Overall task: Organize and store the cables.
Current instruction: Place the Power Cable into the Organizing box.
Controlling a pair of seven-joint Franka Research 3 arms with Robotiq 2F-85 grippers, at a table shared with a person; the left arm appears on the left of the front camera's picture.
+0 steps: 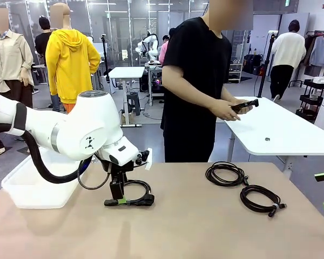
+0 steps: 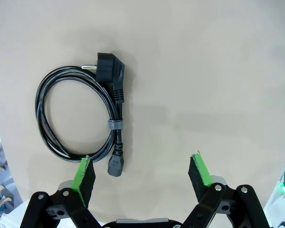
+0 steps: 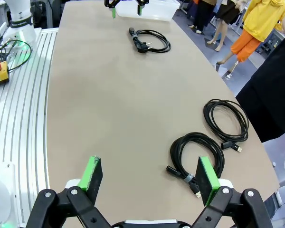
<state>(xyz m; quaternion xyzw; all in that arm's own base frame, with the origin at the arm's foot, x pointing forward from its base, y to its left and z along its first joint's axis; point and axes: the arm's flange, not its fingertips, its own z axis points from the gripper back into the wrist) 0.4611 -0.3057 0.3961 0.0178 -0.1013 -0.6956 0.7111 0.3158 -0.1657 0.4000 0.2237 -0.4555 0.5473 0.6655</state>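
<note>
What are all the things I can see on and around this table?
Plug cable: one, black, coiled, on the table's left half near the bin.
Far coiled cable: one, black, right half, nearer the person.
Near coiled cable: one, black, right half, nearer the robot.
Bin: one, white, at the table's left edge.
Table: one, tan.
White table: one, behind on the right.
Person: one, black shirt, far side, holding a small black item.
Left end effector: one, black with green pads, open, low at the plug cable's edge.
Right end effector: one, same colours, open, over the table's right side.
</note>
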